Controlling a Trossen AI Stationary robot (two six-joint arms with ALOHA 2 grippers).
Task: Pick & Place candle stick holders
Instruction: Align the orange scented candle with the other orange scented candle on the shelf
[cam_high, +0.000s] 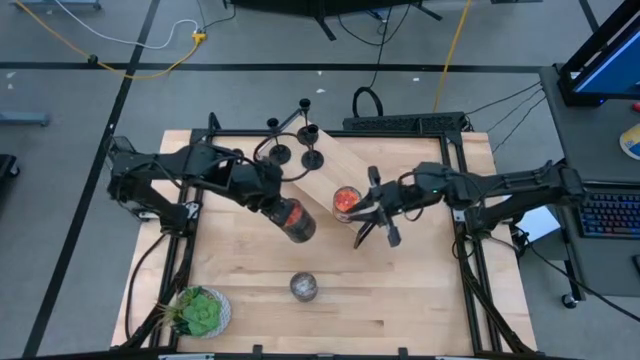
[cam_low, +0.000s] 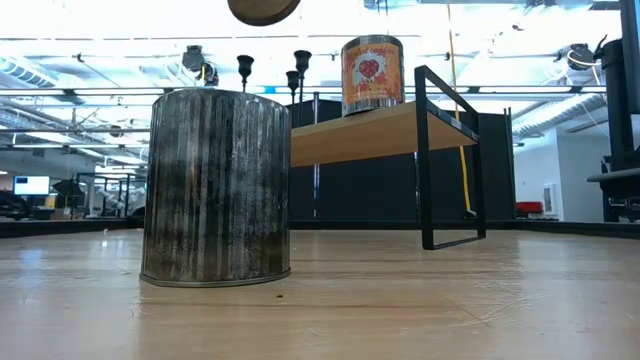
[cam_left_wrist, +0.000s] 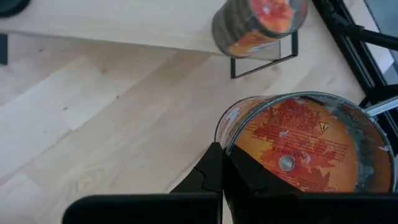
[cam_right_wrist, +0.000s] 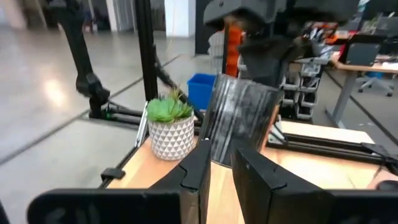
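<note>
Toward the left of the wooden surface (cam_high: 420, 300), a potted plant (cam_high: 200, 312) sits in the near corner. Above it, the left gripper (cam_high: 283, 212) has its fingers clamped on an orange-red jar (cam_high: 296, 222), carried tilted in the air. Behind it, the candle stick holders (cam_high: 290, 140) stand grouped at the far end of a raised wooden shelf (cam_high: 320, 180), well apart from both sets of fingers. A second orange-red jar (cam_high: 346, 201) rests on the shelf's near end, and a silver jar (cam_high: 304, 287) stands alone on the surface below. Further right, the right gripper (cam_high: 372, 228) hovers just beside the shelf, its fingers nearly closed and empty. The step in hand looks like moving a jar, not a holder; next, that jar likely passes to the right gripper before either arm reaches back for a thin stem.
</note>
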